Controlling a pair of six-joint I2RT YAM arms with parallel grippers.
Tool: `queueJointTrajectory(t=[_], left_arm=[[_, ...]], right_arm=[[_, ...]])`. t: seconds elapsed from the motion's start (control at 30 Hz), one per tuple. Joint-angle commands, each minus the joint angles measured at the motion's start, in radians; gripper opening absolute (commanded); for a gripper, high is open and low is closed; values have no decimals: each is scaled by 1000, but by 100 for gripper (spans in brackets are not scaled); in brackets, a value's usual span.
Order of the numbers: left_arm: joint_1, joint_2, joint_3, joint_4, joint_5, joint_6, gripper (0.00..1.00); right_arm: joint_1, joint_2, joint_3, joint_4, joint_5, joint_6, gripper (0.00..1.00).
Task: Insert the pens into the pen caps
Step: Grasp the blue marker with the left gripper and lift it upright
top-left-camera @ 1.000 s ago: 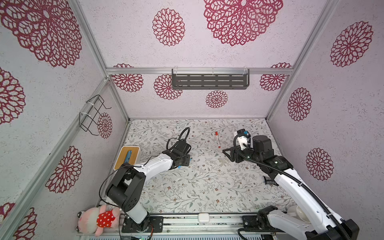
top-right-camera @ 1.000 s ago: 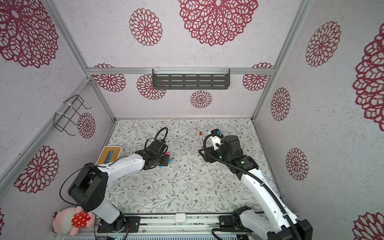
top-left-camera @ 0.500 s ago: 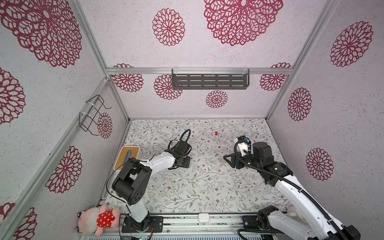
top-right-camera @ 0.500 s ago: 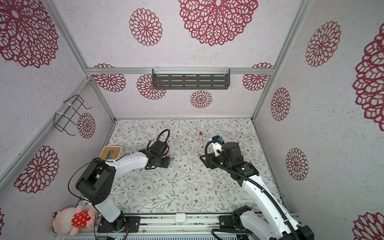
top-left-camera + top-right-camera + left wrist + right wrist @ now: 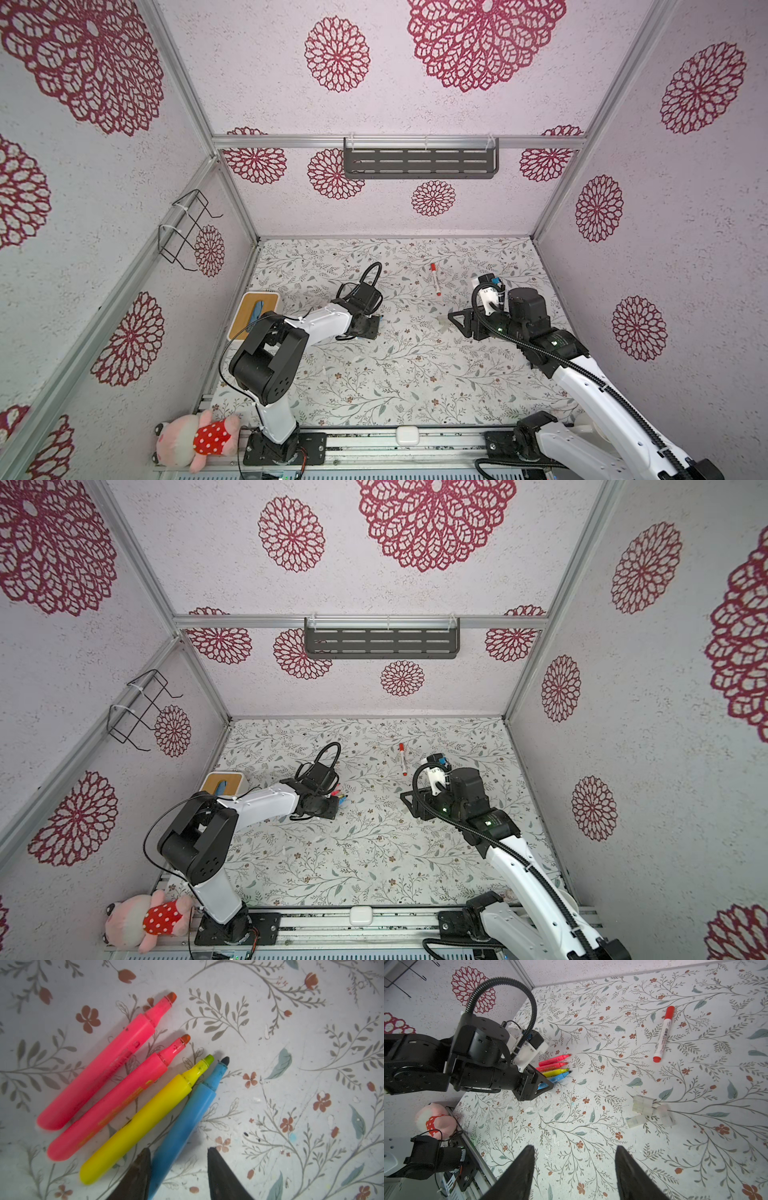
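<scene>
Blue pen (image 5: 187, 1118) lies on the floral table (image 5: 291, 1022), its barrel between the fingers of the left gripper (image 5: 178, 1148). Jaws stand apart; one finger (image 5: 139, 1174) sits just beside the barrel, with a gap at the other. Yellow pen (image 5: 145, 1124) and two pink pens (image 5: 99, 1076) lie side by side just outside that finger, all uncapped.

Right gripper (image 5: 574, 1146): jaws apart, nothing between them. Clear pen caps (image 5: 642, 1103) lie clustered ahead of it, with the white marker (image 5: 663, 1034) farther ahead.
</scene>
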Motion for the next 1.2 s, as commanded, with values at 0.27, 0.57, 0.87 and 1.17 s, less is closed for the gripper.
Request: queueJointTrajectory(t=[0.27,0.57,0.87,1.17], left_arm=[[-45,26,-6,-38,17,-24,42],[-114,86,6,-89,-36,-32,30],[-135,67,-12,-45,-50,-24,16],[-194,-182,-207,312,85,-12,13]], right_arm=[[-4,-53,-4,29,27,34,62],[-5,-104,-12,11,50,46,62],[-4,-116,-12,-6,79,54,62],[-4,-33,-97,86,37,137,64]])
